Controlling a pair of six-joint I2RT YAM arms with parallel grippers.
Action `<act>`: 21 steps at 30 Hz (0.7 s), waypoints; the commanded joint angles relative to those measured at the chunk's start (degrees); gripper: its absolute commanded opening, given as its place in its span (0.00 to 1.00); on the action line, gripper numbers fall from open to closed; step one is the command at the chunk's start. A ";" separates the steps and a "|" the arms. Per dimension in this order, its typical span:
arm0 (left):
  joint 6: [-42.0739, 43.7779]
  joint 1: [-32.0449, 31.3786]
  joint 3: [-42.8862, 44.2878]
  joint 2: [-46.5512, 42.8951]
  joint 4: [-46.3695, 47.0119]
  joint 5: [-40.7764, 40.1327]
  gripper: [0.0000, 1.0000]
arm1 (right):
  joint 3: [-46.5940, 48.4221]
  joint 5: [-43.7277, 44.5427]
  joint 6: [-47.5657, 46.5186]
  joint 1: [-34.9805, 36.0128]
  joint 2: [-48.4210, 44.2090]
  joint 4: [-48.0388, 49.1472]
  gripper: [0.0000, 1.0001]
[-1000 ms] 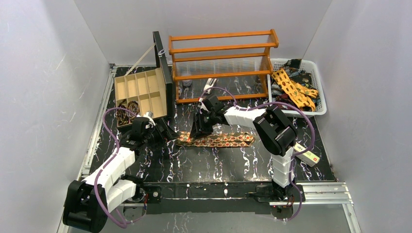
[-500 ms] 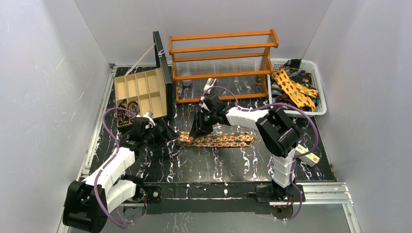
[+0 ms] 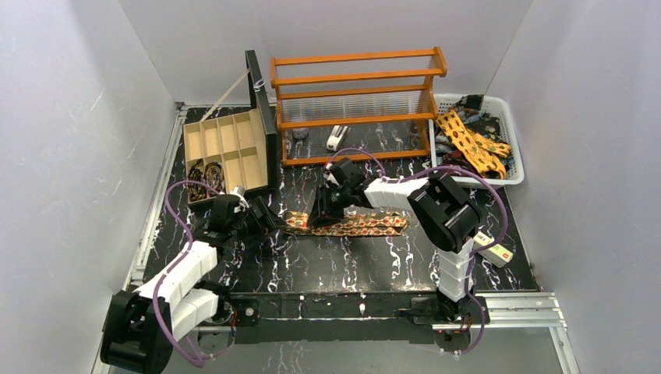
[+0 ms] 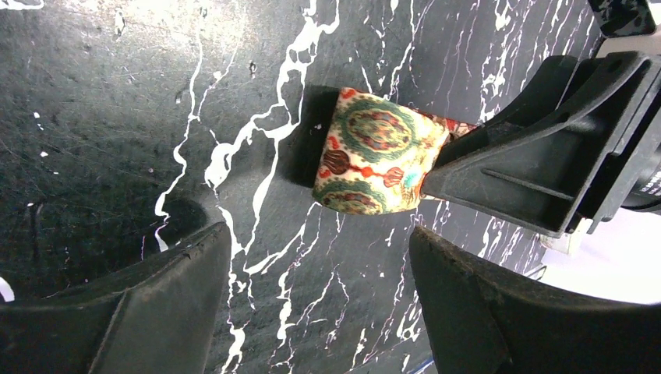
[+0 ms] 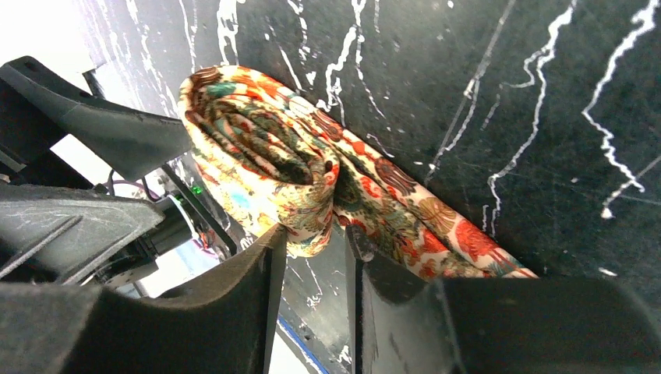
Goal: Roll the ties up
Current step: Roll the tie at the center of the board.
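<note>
A robotics lab cell: white walls box in a rail-edged black marbled table.

Left arm and right arm: chunky white shells, black joints, a purple cable looping along each. Black bases sit at 7 and 5 o'clock. Fingers are plain matte black plastic.

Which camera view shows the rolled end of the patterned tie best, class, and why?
The right wrist view: the rolled end appears close up and side-on, its spiral layers visible. The left wrist view shows only its outer patterned face. The top external view shows the tie as a flat strip, the roll too small to make out.
</note>
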 commanded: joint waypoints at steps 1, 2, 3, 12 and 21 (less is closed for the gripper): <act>-0.84 0.25 -1.05 -0.83 1.44 0.37 0.81 | -1.45 -0.46 0.84 -0.33 0.33 1.93 0.41; -0.67 0.31 -0.92 -0.35 1.87 0.73 0.81 | -1.20 -0.63 0.74 -0.31 0.55 1.87 0.40; -0.56 0.25 -0.73 0.22 2.30 1.03 0.81 | -0.80 -0.78 0.39 -0.33 0.74 1.43 0.40; 0.66 0.27 1.32 1.23 2.54 1.83 0.80 | 2.45 -1.45 -2.29 -0.33 -2.65 -1.80 0.52; -0.60 0.24 0.47 1.65 4.99 2.67 0.80 | 3.46 -0.01 -0.17 -0.31 -1.88 0.17 0.55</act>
